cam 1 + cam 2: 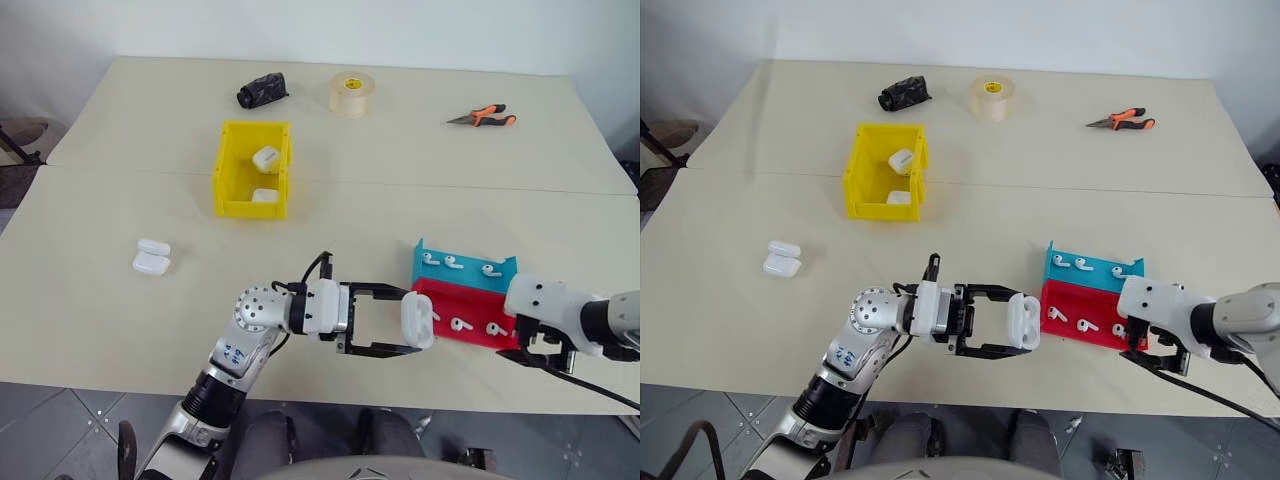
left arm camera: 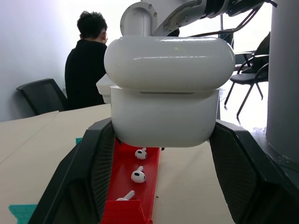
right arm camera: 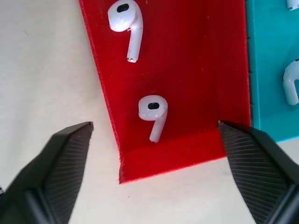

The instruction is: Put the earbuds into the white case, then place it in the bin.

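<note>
Both eye views look from the head, forward and down over the worktop (image 1: 120, 300), sharing the red tray (image 1: 470, 325). The left wrist view faces level along the red tray, past a case (image 2: 166, 93). The right wrist view looks down close onto the tray's end.

Office or lab, office chairs (image 2: 44, 95), work table (image 1: 120, 300)

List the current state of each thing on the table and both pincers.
White plastic earbud case: lid open, held by left pincer.
Right pincer: open, over the red tray's end.
Red angled plastic tray: holds loose white earbuds.
Blue angled tray: holds earbuds.
Yellow rectangular plastic bin: two white cases inside.
White case on the table: lid open.
</note>
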You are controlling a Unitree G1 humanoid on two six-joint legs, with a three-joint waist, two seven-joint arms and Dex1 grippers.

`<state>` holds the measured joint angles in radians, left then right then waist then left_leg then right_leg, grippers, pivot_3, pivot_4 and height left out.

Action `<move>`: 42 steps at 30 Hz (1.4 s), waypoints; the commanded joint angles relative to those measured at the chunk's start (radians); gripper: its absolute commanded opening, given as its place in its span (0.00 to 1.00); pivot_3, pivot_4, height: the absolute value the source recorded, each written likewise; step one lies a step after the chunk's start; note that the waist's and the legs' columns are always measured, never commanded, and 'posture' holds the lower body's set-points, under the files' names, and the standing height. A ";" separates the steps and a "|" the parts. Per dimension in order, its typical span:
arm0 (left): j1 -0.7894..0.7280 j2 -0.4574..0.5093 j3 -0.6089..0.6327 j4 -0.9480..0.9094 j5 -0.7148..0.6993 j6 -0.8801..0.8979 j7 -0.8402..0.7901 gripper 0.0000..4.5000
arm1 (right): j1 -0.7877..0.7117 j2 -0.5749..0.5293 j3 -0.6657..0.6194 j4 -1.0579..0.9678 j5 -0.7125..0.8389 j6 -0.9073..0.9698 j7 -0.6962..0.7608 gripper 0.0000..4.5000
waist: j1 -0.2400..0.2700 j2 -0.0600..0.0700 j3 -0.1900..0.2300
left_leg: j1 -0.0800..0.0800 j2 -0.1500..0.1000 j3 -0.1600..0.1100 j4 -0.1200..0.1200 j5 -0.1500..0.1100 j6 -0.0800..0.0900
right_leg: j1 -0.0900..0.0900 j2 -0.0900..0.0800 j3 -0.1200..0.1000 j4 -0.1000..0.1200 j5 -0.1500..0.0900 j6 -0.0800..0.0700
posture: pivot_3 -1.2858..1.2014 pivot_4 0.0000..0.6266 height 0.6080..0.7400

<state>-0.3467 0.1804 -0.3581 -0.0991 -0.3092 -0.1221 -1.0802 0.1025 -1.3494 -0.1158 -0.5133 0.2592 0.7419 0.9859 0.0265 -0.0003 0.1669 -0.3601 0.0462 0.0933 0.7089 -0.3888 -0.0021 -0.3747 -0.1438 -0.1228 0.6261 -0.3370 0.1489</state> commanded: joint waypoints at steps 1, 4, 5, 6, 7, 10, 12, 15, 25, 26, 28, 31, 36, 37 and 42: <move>0.005 -0.003 0.010 -0.030 -0.032 -0.027 -0.002 0.60 | -0.026 0.015 0.017 0.000 -0.019 -0.002 -0.007 0.64 | 0.000 0.000 0.000 | 0.000 0.000 0.000 0.000 0.000 0.000 | 0.000 0.000 0.000 0.000 0.000 0.000 | 0.52 0.24 1.00; 0.006 -0.002 0.014 -0.029 -0.034 -0.027 -0.003 0.60 | -0.049 0.020 0.038 -0.001 -0.022 0.003 -0.003 0.41 | -0.001 0.000 0.000 | 0.000 0.000 0.000 0.000 0.000 0.000 | 0.000 0.000 -0.001 0.000 0.000 0.000 | 0.52 0.24 1.00; 0.005 -0.001 0.015 -0.028 -0.034 -0.027 -0.004 0.60 | -0.055 0.020 0.044 -0.001 -0.023 0.004 -0.003 0.35 | -0.001 0.000 0.000 | 0.000 0.000 0.000 0.000 0.000 0.000 | 0.000 0.000 -0.001 0.000 0.000 0.000 | 0.52 0.24 1.00; 0.005 -0.001 0.016 -0.028 -0.034 -0.027 -0.004 0.60 | -0.060 0.020 0.050 -0.002 -0.025 0.006 -0.002 0.35 | -0.001 0.000 0.000 | 0.000 0.000 0.000 0.000 0.000 0.000 | 0.000 0.000 0.000 0.000 0.000 0.000 | 0.52 0.24 1.00; 0.006 0.000 0.017 -0.028 -0.035 -0.027 -0.004 0.60 | -0.064 0.019 0.056 -0.003 -0.025 0.009 -0.001 0.35 | 0.000 0.000 0.000 | 0.000 0.000 0.000 0.000 0.000 0.000 | 0.000 0.000 -0.001 0.000 0.000 0.000 | 0.52 0.24 1.00; 0.005 0.000 0.018 -0.028 -0.035 -0.026 -0.003 0.60 | -0.074 0.012 0.073 -0.004 -0.033 0.012 0.005 0.35 | 0.000 0.000 0.000 | -0.001 0.000 -0.001 0.001 0.000 0.000 | 0.000 0.000 -0.001 0.000 0.000 0.000 | 0.52 0.24 1.00; 0.005 0.000 0.019 -0.028 -0.034 -0.025 -0.002 0.60 | -0.079 0.014 0.082 -0.004 -0.039 0.014 0.006 0.35 | -0.001 0.000 0.000 | -0.001 0.000 -0.001 0.001 0.000 0.000 | 0.000 0.000 -0.001 0.000 0.000 0.000 | 0.52 0.24 1.00; 0.005 0.000 0.020 -0.030 -0.032 -0.025 0.000 0.60 | -0.088 0.013 0.096 -0.003 -0.048 0.018 0.010 0.35 | 0.000 0.000 0.000 | -0.001 0.000 -0.001 0.001 0.000 0.000 | 0.000 0.000 -0.001 0.000 0.000 0.000 | 0.52 0.24 1.00; 0.005 -0.001 0.020 -0.032 -0.025 -0.025 0.005 0.60 | -0.129 0.025 0.156 -0.004 -0.069 0.032 0.008 0.35 | -0.001 0.000 0.000 | -0.002 0.000 -0.001 0.001 0.000 0.000 | 0.000 0.000 -0.002 0.000 0.000 0.000 | 0.52 0.24 1.00; 0.005 -0.001 0.020 -0.032 -0.025 -0.026 0.005 0.60 | -0.130 0.024 0.160 -0.002 -0.072 0.031 0.009 0.35 | -0.001 0.000 0.000 | -0.002 0.000 -0.001 0.002 0.000 0.000 | 0.000 0.000 -0.002 0.000 0.000 0.000 | 0.52 0.24 1.00; 0.004 -0.002 0.020 -0.031 -0.023 -0.026 0.007 0.60 | -0.132 0.024 0.166 0.001 -0.077 0.030 0.011 0.35 | -0.001 0.000 0.000 | -0.002 0.000 -0.001 0.002 0.000 0.000 | 0.000 0.000 -0.002 0.000 0.000 0.000 | 0.52 0.24 1.00; 0.006 -0.001 0.020 -0.032 -0.023 -0.027 0.009 0.60 | -0.131 0.016 0.175 0.006 -0.087 0.026 0.019 0.31 | -0.001 0.000 0.000 | -0.002 0.000 -0.001 0.002 0.000 0.000 | 0.000 0.000 -0.002 0.000 0.000 0.000 | 0.52 0.24 1.00; 0.004 0.000 0.021 -0.029 -0.026 -0.026 0.006 0.60 | -0.136 0.017 0.181 0.009 -0.097 0.027 0.032 0.12 | -0.001 0.000 0.000 | -0.002 0.000 -0.002 0.002 0.000 0.000 | 0.000 0.000 -0.002 0.000 0.000 0.000 | 0.52 0.24 1.00; 0.003 0.000 0.022 -0.027 -0.026 -0.027 0.006 0.60 | -0.141 0.023 0.181 0.010 -0.100 0.027 0.028 0.12 | -0.001 0.000 0.000 | -0.002 0.000 -0.002 0.002 0.000 0.000 | 0.000 0.000 -0.002 0.000 0.000 0.000 | 0.52 0.24 1.00; 0.004 0.001 0.028 -0.018 -0.037 -0.035 -0.008 0.60 | -0.161 0.032 0.130 -0.003 -0.065 0.045 0.035 0.12 | -0.002 0.000 0.000 | -0.002 0.000 -0.002 0.003 0.000 0.000 | 0.000 0.000 -0.002 0.000 0.000 0.000 | 0.52 0.24 1.00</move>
<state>-0.3444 0.1846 -0.3339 -0.0990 -0.3177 -0.1287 -1.0832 -0.0486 -1.3236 0.0543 -0.5063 0.1812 0.7755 1.0192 0.0249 -0.0002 0.1669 -0.3625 0.0466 0.0913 0.7115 -0.3888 -0.0021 -0.3748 -0.1438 -0.1252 0.6260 -0.3370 0.1489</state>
